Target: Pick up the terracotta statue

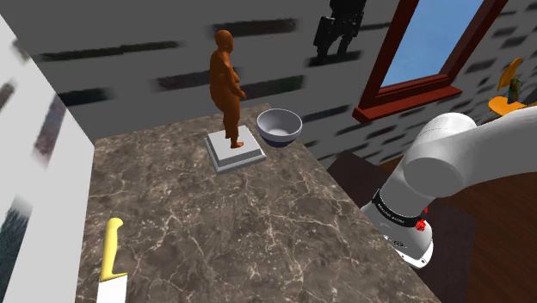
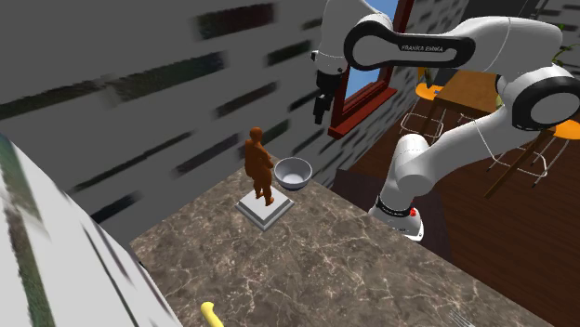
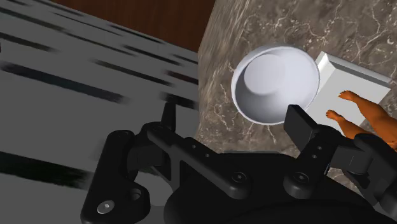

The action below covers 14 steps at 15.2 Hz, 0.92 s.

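**Overhead, gripper (image 2: 322,113) hung spread**

Its fingers (image 3: 302,127) stood apart, clasping nothing, high above the bowl (image 1: 280,126). The terracotta statue (image 1: 226,86) stood upright on a white plinth (image 1: 234,155) at the marble counter's (image 1: 215,224) far edge, the bowl just beside it on the shoulder view's right.

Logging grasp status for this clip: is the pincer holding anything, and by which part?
Nothing is held. The pincer is open, up in the air over the bowl and statue, touching neither.
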Motion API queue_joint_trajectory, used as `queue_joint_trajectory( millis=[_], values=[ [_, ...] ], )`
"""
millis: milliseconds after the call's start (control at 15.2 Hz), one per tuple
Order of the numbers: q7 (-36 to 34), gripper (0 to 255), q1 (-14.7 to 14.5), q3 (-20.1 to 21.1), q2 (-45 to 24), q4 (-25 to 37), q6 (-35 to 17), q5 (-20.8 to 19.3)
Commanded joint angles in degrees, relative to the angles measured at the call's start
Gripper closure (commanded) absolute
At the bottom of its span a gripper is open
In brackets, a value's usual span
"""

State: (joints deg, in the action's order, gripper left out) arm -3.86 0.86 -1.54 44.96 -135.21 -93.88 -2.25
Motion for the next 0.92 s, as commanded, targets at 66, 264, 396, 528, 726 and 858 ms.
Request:
queue_joint_trajectory(
  millis=[66,264,396,528,726,858],
  values=[
    [-1.22,0,-0.49,1.18,0.08,-0.25,-1.21,0.71],
    [-4.86,0,-1.87,4.79,-0.08,-0.67,-4.95,2.63],
    [-7.28,0,-2.68,7.25,-0.5,-0.67,-7.5,3.68],
    [-9.7,0,-3.37,9.78,-1.17,-0.43,-10.07,4.55],
    [-13.38,0,-4.17,13.64,-2.59,0.36,-13.92,5.41],
    [-15.87,0,-4.48,16.29,-3.8,1.17,-16.44,5.66]
  ],
)
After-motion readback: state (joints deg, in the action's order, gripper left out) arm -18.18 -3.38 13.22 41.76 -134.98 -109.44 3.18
